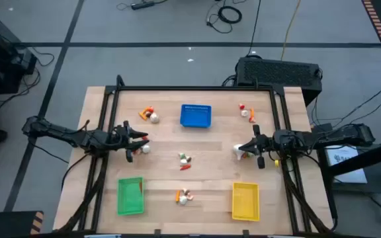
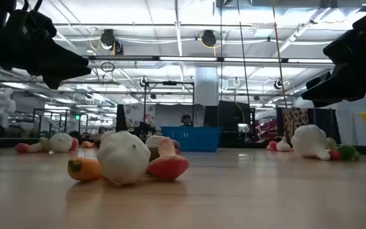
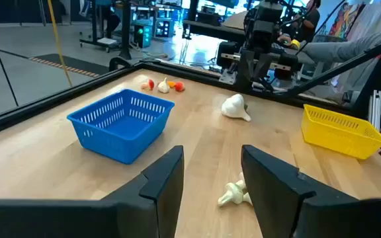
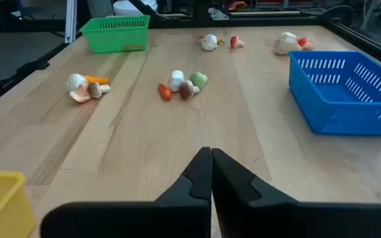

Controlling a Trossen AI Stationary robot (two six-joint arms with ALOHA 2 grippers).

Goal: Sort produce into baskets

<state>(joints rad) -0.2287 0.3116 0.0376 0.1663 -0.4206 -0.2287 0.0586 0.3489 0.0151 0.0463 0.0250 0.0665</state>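
My left gripper (image 1: 141,140) is open and empty above the table's left middle; its fingers show apart in the left wrist view (image 3: 213,182). A small white piece (image 1: 144,150) lies just near of it. My right gripper (image 1: 242,148) is shut and empty (image 4: 210,173) at the right middle, raised above a white garlic bulb (image 1: 239,153) that lies on the table (image 3: 234,106). The blue basket (image 1: 196,115) stands far centre, the green basket (image 1: 130,196) near left, the yellow basket (image 1: 245,201) near right.
Small produce heaps lie at far left (image 1: 149,115), far right (image 1: 245,112), centre (image 1: 185,160) and near centre (image 1: 185,196). A dark frame rail (image 1: 197,88) runs around the table. In the low view both arms hang well above the wood (image 2: 234,191).
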